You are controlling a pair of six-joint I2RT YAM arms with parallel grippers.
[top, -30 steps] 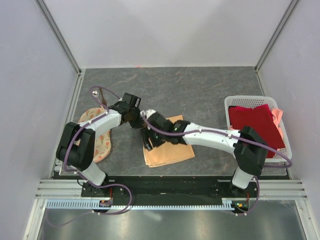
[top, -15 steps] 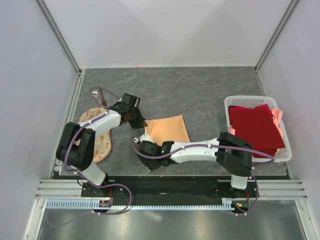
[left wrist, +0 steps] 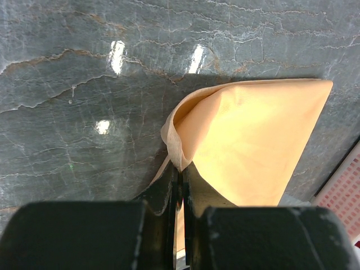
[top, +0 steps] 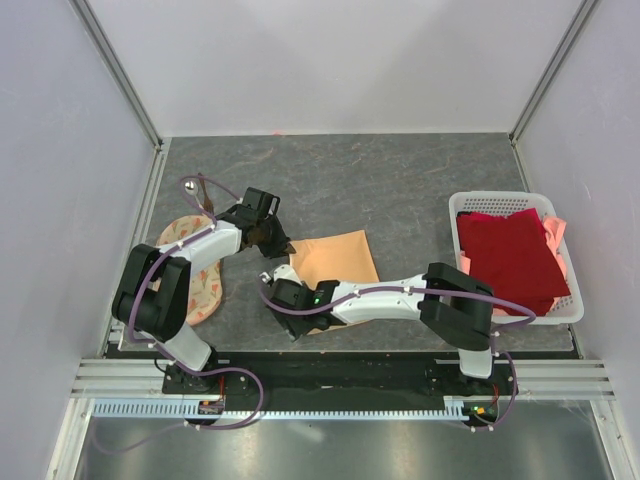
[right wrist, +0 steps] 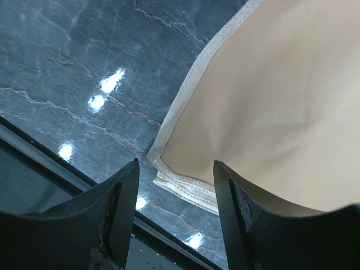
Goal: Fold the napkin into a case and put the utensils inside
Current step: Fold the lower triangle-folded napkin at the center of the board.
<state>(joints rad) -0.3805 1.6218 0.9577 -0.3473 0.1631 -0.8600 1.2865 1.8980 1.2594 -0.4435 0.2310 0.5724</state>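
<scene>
While the dark stone desk (top: 400, 180) carries everything, the napkin (top: 338, 262) serves as the reference, lying near the middle of the desk's near half. Well to the right of the napkin, a white lattice basket (top: 462, 205) is seen, with a dark red cloth (top: 505, 255) piled inside. The napkin itself is laid as a compact four-sided shape; doubled hems at its near left corner suggest that at least one fold is made, but no narrow case is formed yet. To the left of the napkin, a round cream cloth (top: 195, 285) is partly hidden under the left arm.

At the napkin's far left corner, the left gripper (left wrist: 180, 181) is seen with its jaws pressed together on a pinch of hem, which is raised slightly off the desk. Over the napkin's near left corner, the right gripper (right wrist: 174, 167) is held with its jaws still spread but closing around the doubled hem.

Well to the left of the napkin and farther back, what seems to be the spoon (top: 187, 184) and a thin dark stick (top: 207, 197) are glimpsed. The remaining folds and the loading of the utensils are judged still outstanding.
</scene>
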